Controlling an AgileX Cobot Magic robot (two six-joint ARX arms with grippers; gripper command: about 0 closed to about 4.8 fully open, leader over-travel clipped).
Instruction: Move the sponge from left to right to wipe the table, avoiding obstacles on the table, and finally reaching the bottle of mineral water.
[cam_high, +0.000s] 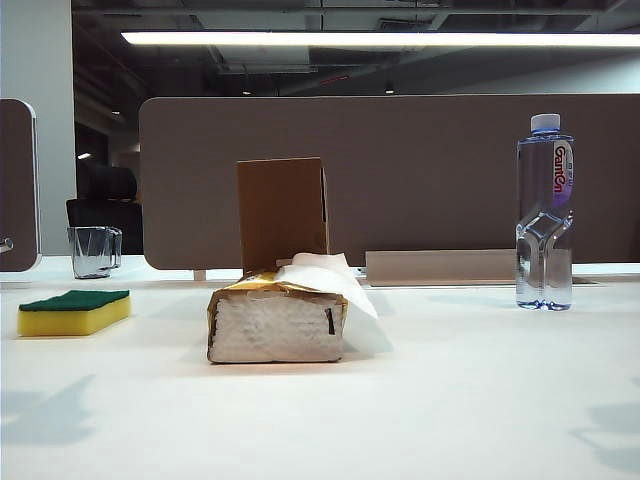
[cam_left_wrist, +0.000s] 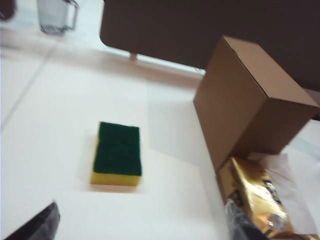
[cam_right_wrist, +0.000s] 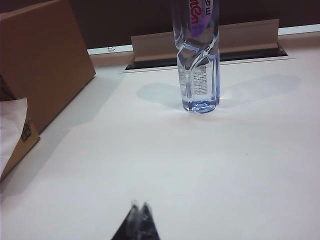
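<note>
Tissue pack (cam_high: 277, 318) mid-table; left gripper (cam_left_wrist: 145, 227) open short of sponge (cam_left_wrist: 117, 152), right gripper (cam_right_wrist: 139, 212) closed.

The right gripper (cam_right_wrist: 139, 210), fingertips pressed together, is hovering over the white table (cam_right_wrist: 200, 170), its tips pointing toward the clear plastic water bottle (cam_right_wrist: 199, 60) standing well beyond them.

You see the sponge (cam_high: 74, 312), green side up, flat at the table's (cam_high: 450, 390) left; tissue pack (cam_high: 277, 322) and upright cardboard box (cam_high: 282, 212) mid-table; the bottle of mineral water (cam_high: 545, 212) upright far right.
</note>
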